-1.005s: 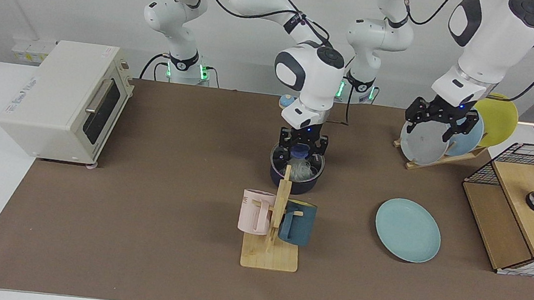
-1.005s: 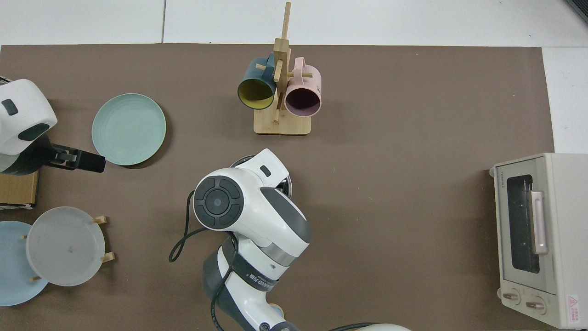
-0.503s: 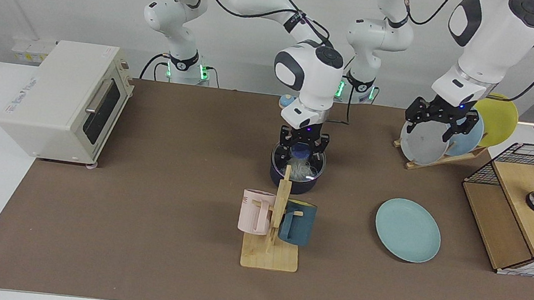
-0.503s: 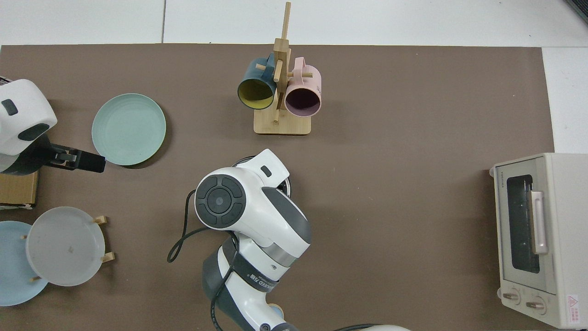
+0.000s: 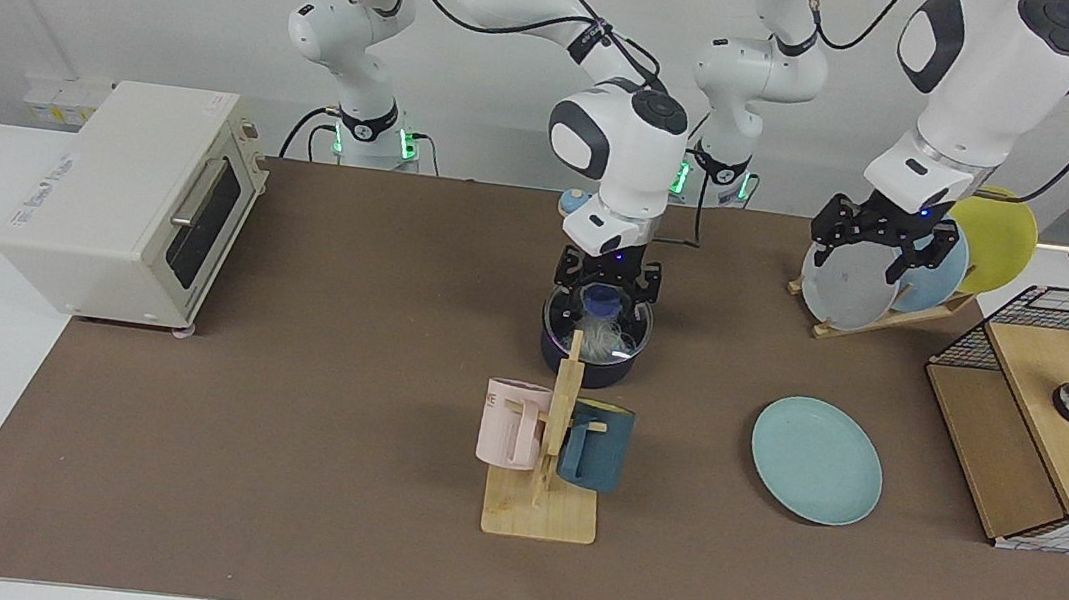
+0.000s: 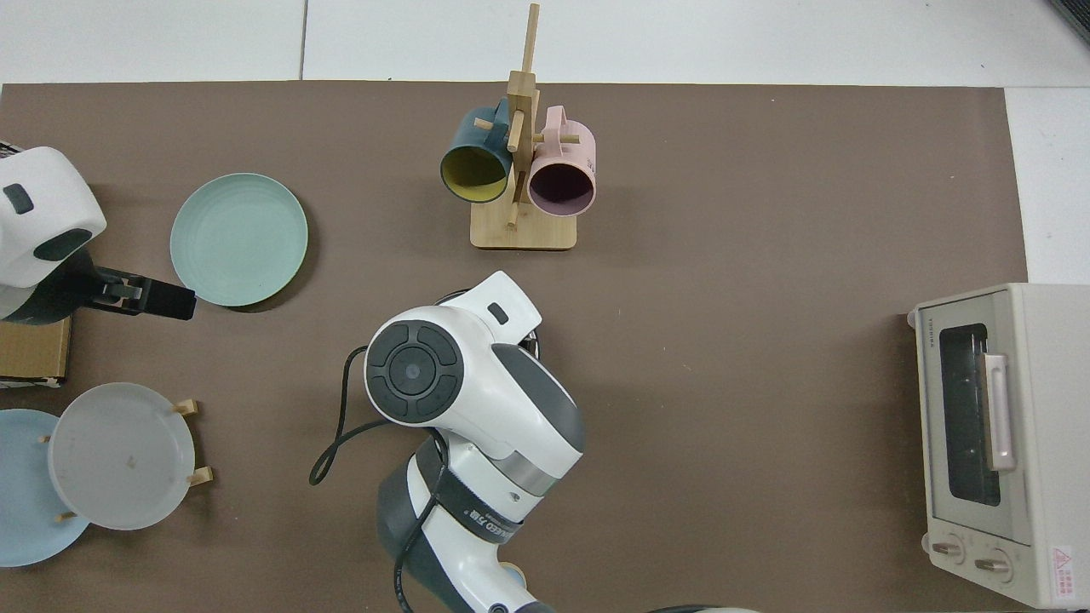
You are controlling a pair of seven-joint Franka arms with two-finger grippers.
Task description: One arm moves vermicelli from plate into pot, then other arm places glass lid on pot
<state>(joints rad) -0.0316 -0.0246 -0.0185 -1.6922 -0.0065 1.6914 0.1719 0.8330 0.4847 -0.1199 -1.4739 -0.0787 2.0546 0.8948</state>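
The dark navy pot stands mid-table with the glass lid resting on it, blue knob up. The white vermicelli shows through the glass inside the pot. My right gripper hovers just above the knob, open, holding nothing. The teal plate lies bare. My left gripper waits open, high up by the dish rack. In the top view the right arm covers nearly all of the pot.
A wooden mug stand with a pink and a navy mug stands right in front of the pot. A toaster oven sits at one end of the table. At the other end are a dish rack and a wire-and-wood box.
My right gripper has lifted a little off the lid's knob, which now shows below the fingers. The lid stays on the pot. The left arm has not moved.
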